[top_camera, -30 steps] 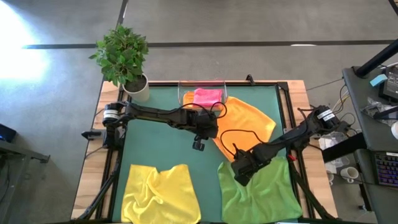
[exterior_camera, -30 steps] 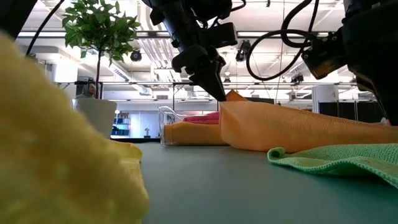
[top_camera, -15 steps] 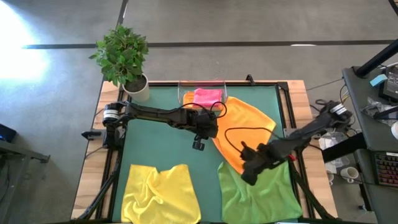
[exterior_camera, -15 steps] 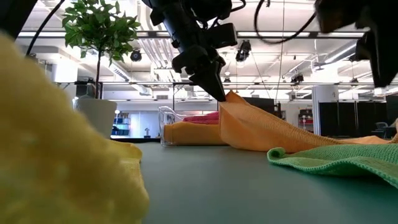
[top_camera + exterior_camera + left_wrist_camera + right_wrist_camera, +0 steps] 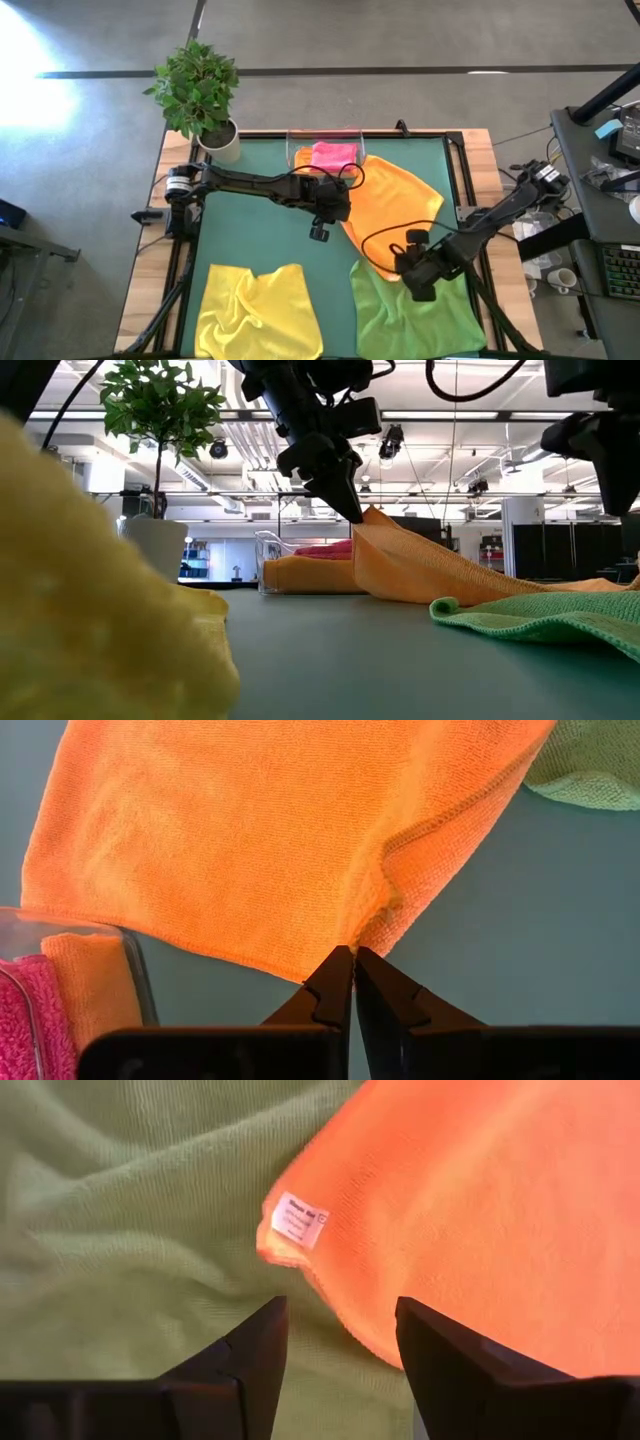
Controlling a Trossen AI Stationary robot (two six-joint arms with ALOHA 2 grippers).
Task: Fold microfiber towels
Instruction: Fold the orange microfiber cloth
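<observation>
An orange towel (image 5: 395, 205) lies spread at the table's right middle, and its left edge is raised. My left gripper (image 5: 343, 215) is shut on that edge. The towel's near corner, with a white label (image 5: 300, 1220), rests on a crumpled green towel (image 5: 415, 315). Just above that corner my right gripper (image 5: 340, 1330) hangs open and touches nothing. A yellow towel (image 5: 258, 310) lies crumpled at the near left. A folded pink towel (image 5: 333, 155) sits on a folded orange one (image 5: 303, 158) in the clear tray (image 5: 322, 133). My left gripper pinches the orange towel's hemmed left edge (image 5: 372, 920) between its two fingertips (image 5: 355, 510). It comes slanting down from the table's left. The pinched spot is lifted clear. From it the cloth slopes down, fairly taut, to the part that lies on the table (image 5: 470, 585).
A potted plant (image 5: 200, 95) stands at the table's far left corner. The dark green mat (image 5: 260, 235) shows bare between the left arm and the yellow towel. A desk with cables and a keyboard stands beyond the right edge.
My right gripper has let go of the orange towel's near corner, risen, rolled its wrist and gone toward the table's right edge. The towel's right part, held up level before, has fallen and now slopes from my left gripper down onto the green towel.
</observation>
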